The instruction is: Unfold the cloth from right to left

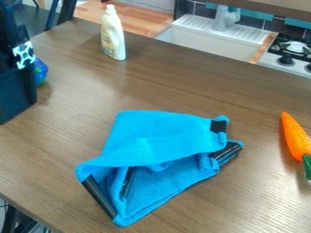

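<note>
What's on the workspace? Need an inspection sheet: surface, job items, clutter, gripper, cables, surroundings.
Surface: brown wood-grain table, no spill seen.
Job item: blue cloth, folded over on itself and rumpled, black strips at several edges.
Clutter: pale bottle upright near the far edge; orange carrot with green end, right side; patterned blue object at left, partly hidden.
Gripper at the cloth: nothing seen.
Robot hardware: black structure at left edge, probably part of the arm; clear of the cloth.
Cables: nothing seen on the tabletop.
Surroundings: sink with grey faucet and a stove beyond the table.
</note>
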Robot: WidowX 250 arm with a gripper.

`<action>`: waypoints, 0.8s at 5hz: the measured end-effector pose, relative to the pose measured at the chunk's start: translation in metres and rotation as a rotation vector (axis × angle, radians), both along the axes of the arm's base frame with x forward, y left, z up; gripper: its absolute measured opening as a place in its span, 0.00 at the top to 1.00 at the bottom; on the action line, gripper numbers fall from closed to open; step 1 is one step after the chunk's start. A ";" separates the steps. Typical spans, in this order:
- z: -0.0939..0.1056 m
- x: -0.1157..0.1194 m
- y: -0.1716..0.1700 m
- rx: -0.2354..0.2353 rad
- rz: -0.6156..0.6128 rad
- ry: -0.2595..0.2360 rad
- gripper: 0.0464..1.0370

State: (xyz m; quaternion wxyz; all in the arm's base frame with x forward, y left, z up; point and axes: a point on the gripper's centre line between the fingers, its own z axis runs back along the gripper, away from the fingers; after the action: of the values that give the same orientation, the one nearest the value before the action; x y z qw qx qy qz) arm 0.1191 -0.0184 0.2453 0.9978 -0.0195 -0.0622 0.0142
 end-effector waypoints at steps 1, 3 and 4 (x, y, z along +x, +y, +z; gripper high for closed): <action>-0.001 0.000 0.000 0.002 0.009 0.001 0.04; -0.023 0.070 -0.027 0.107 0.202 -0.037 0.04; -0.027 0.097 -0.035 0.132 0.286 -0.073 0.04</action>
State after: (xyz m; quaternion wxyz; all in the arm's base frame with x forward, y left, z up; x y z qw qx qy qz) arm 0.2165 -0.0531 0.2186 0.9817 0.0547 -0.1015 0.1513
